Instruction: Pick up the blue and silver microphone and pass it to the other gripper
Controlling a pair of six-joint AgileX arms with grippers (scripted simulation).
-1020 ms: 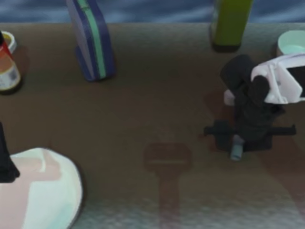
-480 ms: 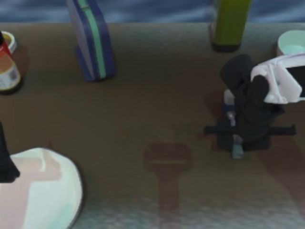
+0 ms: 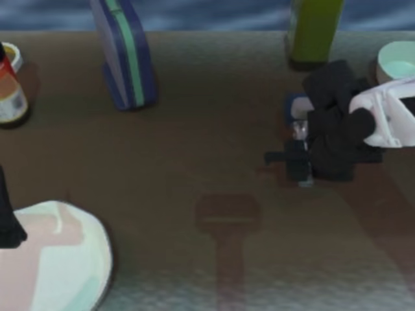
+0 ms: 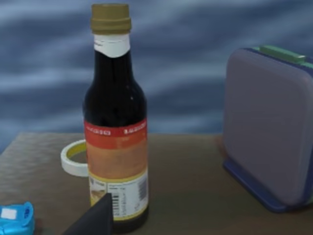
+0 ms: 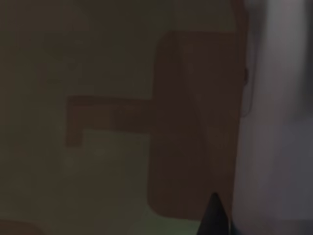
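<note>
The blue and silver microphone (image 3: pixel 299 128) hangs in my right gripper (image 3: pixel 300 157) at the table's right. Its dark blue head (image 3: pixel 295 105) points toward the far edge, and the silver handle runs back under the black fingers. The right gripper is shut on the handle and stands above the table, casting a shadow beside it. The right wrist view is dim: one black fingertip (image 5: pixel 213 218) shows beside a pale grey band (image 5: pixel 274 137), the handle up close. The other gripper, my left gripper (image 3: pixel 6 223), is parked at the left edge, with one fingertip (image 4: pixel 95 218) in its wrist view and nothing held.
A tall blue case with a green stripe (image 3: pixel 126 55) stands at the back left and a green bottle (image 3: pixel 314 29) at the back right. A dark sauce bottle (image 3: pixel 10 87) and white tape ring (image 3: pixel 14 55) are far left. A pale cup (image 3: pixel 397 61) sits far right, and a large pale rounded shape (image 3: pixel 58 259) front left.
My right gripper has moved toward the far edge and slightly left with the microphone in it. More of the blue head and silver handle shows. The left arm has not moved.
</note>
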